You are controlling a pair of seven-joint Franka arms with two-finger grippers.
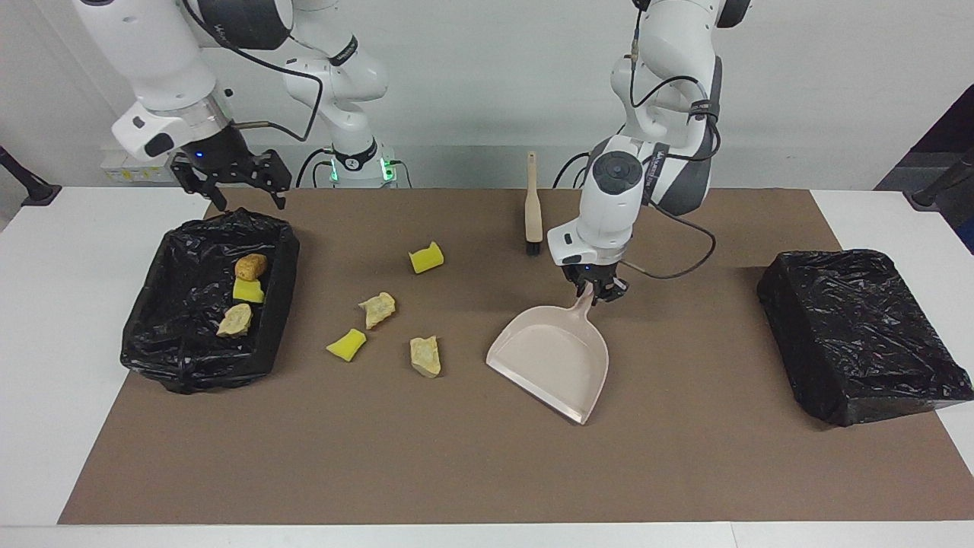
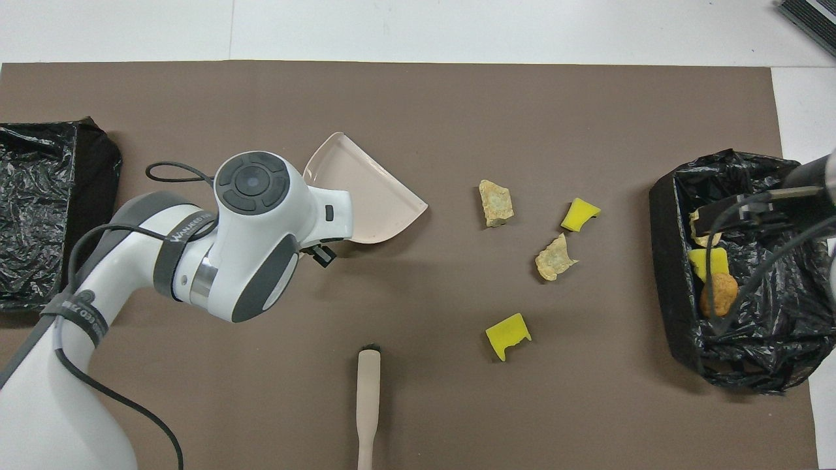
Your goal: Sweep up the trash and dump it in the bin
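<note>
Yellow foam wedges and pale rough lumps are the trash. Four bits lie on the brown mat [image 1: 685, 472]: one yellow wedge [image 1: 426, 258] nearest the robots, a beige lump [image 1: 377, 309], another yellow wedge [image 1: 346, 344], and a second beige lump [image 1: 425, 355] just beside the dustpan [image 1: 554, 361]. Three more bits, a brown oval lump [image 1: 250, 266] among them, sit in the black-lined bin [image 1: 163, 358] at the right arm's end.

You can guess these bits are very light. The foam looks soft and may bounce or roll, so push slowly. The lumps look crumbly, so sweep them rather than pinch them.

Your left gripper [image 1: 596, 290] pinches the dustpan by its thin handle. The pan looks stiff and light, and its wide lip points away from the robots, turned a bit toward the trash. Your right gripper [image 1: 242, 185] hangs over the bin's edge with its fingers spread and nothing in them. The brush [image 1: 533, 207] lies untouched near the robots; take it by its long handle. A second black bin [image 1: 860, 335] sits at the left arm's end.
</note>
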